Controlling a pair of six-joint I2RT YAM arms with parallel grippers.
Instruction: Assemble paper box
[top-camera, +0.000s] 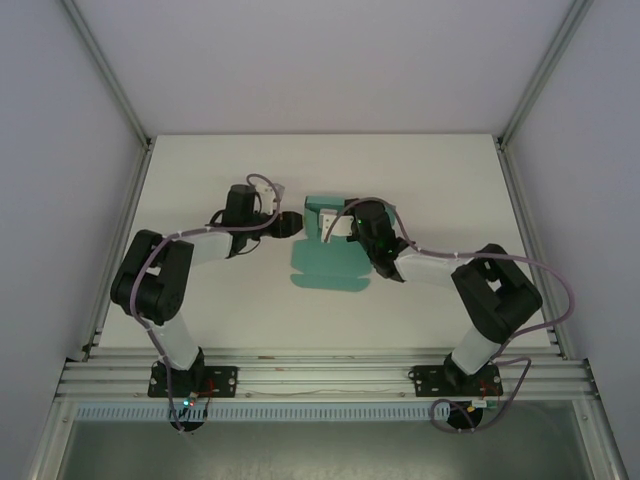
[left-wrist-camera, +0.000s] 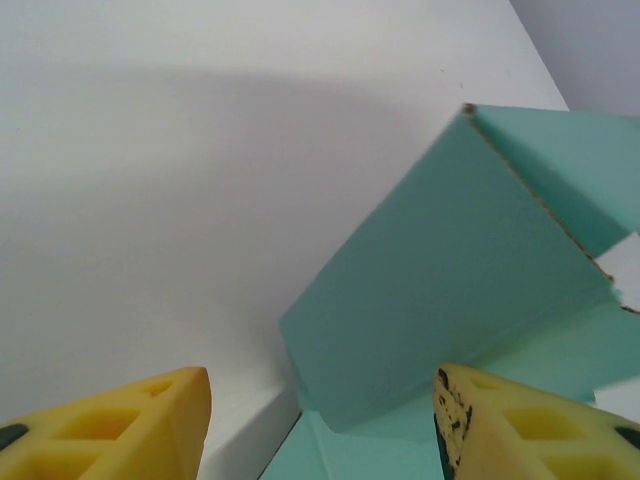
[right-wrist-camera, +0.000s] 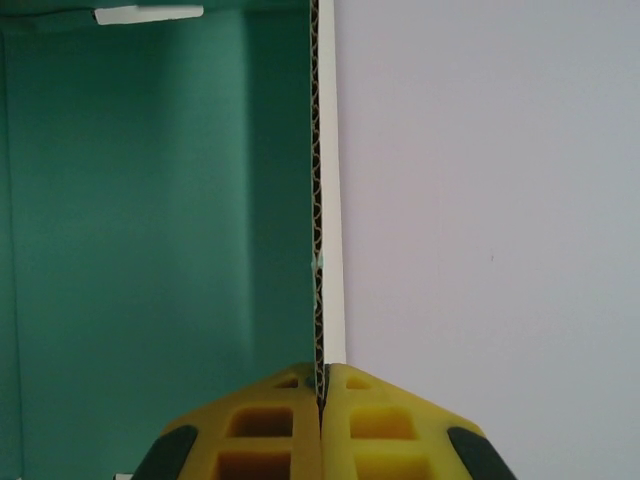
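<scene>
Now, closest to us, the left arm (top-camera: 165, 300) and the right arm (top-camera: 490, 300) are bolted at the near edge of the white table (top-camera: 200, 180). A little farther in, near the middle, is the paper box (top-camera: 322, 270). It is not a box yet. Its near part lies flat on the table, and its far part stands up as thin green walls.

Farther in, the left gripper (top-camera: 289, 224) sits just beside the left side of the box. Its yellow fingers (left-wrist-camera: 150, 425) are spread apart. A green panel (left-wrist-camera: 440, 300) leans up between and beyond them, and we think it is not pinched. The right gripper (top-camera: 333, 227) is over the far part of the box. Its fingers (right-wrist-camera: 260, 420) are pressed together on a standing wall (right-wrist-camera: 320, 200), and the thin card edge runs straight up from between them.

We think the step in hand is folding the side panel up against that wall. To do it well, the right gripper should hold its wall tight and straight, so the box does not slide. The left gripper should push the leaning panel slowly, low down by its crease, until it stands upright and meets the held wall at the corner. A quick push may buckle the thin card or turn the whole sheet on the table.
</scene>
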